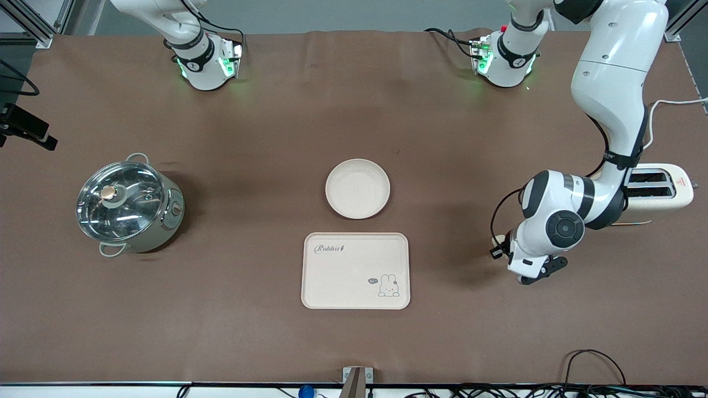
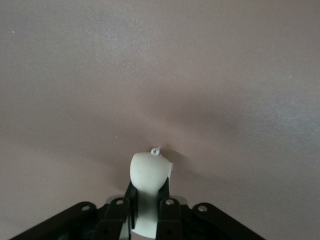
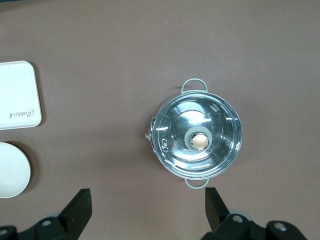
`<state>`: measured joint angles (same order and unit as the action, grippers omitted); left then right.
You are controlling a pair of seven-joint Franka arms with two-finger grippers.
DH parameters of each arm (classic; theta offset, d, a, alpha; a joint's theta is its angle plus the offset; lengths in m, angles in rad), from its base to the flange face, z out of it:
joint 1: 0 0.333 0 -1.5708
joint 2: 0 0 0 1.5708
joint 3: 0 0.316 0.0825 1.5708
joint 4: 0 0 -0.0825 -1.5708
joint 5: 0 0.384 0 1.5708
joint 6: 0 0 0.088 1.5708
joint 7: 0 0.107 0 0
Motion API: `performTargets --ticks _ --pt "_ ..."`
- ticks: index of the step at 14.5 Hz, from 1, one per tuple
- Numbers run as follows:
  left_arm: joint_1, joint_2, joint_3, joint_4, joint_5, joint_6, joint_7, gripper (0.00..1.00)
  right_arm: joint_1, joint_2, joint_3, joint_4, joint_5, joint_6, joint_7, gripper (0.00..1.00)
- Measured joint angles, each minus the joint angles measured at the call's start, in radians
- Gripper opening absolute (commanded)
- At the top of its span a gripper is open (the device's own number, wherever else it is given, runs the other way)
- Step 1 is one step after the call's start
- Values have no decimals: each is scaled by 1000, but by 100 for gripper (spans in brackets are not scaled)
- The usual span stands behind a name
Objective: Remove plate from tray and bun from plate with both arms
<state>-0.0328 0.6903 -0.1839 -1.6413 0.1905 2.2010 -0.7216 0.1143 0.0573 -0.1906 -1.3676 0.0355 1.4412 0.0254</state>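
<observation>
Front view: one plate (image 1: 357, 188) is seen resting on the bare table, just beside the tray (image 1: 355, 270) and farther from the camera than it, so the plate's removal is judged done. One tray is counted, with nothing on it, lying flat with its script and bunny corners showing. One bun (image 2: 148, 192) is found, clamped upright between the closed fingers of the left gripper (image 2: 148, 207), as shown by the left wrist view; it is held low over bare table toward the left arm's end, near a toaster (image 1: 658, 193). The low hold is judged to be for setting the bun down on the table, well apart from plate and tray, which is the step in hand.

The right gripper (image 3: 145, 205) is held high over the table near a lidded pot (image 3: 196, 141), its jaws wide apart and holding nothing; that arm is judged to be waiting. One pot and one toaster are counted. Two arms are present, each with a green-lit base.
</observation>
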Motion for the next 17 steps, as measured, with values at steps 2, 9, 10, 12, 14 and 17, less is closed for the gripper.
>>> performTargets --ticks 2,9,10,12,14,17 --pt "5 8 1 0 12 0 16 96 0 0 0 -1 0 0 0 100" --pt "22 -9 -7 91 31 -8 33 100 -1 -1 20 -3 0 2 1 100" --pt "21 -33 -10 106 35 -26 41 100 -1 -1 22 -3 0 2 1 100" --pt "19 -104 -12 123 42 -73 127 100 -2 -2 23 -4 0 2 1 100" --pt "31 -202 -10 130 42 -119 252 100 -2 -3 23 -4 0 2 1 100" --pt "81 -345 -10 131 1 -228 441 100 -3 -3 23 -4 0 2 1 100"
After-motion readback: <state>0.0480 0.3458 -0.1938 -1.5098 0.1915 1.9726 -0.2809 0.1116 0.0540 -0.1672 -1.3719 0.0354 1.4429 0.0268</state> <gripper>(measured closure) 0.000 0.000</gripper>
